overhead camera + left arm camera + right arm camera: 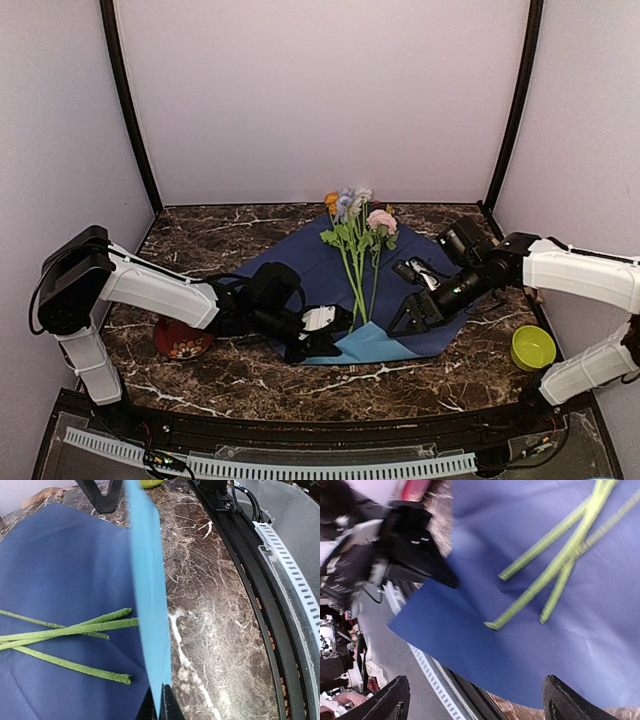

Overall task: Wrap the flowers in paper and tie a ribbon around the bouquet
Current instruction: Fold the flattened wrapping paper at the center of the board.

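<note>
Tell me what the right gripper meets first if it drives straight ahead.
Probably the paper: its navy face lies ahead of the open right gripper, the flowers beyond; depth unclear.

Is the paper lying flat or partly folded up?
Partly folded: left gripper holds one corner of the paper up, light-blue face showing.

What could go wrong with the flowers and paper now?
The left gripper pinches just a thin edge of the paper, so it might slip or tear. The flowers lie loose and could roll off-centre during folding. The right gripper is open, so that side may slide.
</note>
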